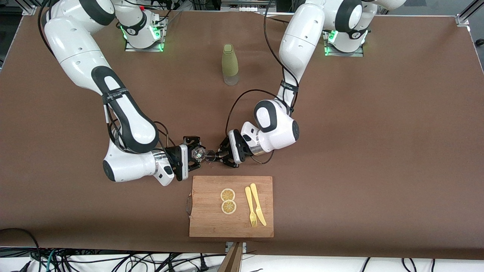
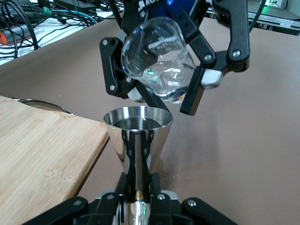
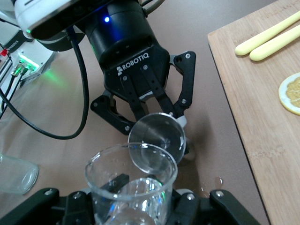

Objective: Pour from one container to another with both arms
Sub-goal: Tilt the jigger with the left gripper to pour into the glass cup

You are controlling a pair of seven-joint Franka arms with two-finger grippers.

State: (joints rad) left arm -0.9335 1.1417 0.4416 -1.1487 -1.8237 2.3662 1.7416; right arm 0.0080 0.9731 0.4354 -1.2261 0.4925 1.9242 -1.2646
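While the left gripper (image 1: pixel 223 154) clamps the jigger (image 2: pixel 138 140) upright, the right gripper (image 1: pixel 195 153) clasps the glass cup (image 2: pixel 157 58), tilted, seemingly just above its mouth.

White rounded arm shells, black joint bands, black looping cables — black ROBOTIQ-marked hand (image 3: pixel 140 89), green base lights

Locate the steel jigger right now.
In the front view the steel jigger is held upright in the left gripper, over bare table just beside the cutting board's edge, right under the tilted glass cup in the right gripper.
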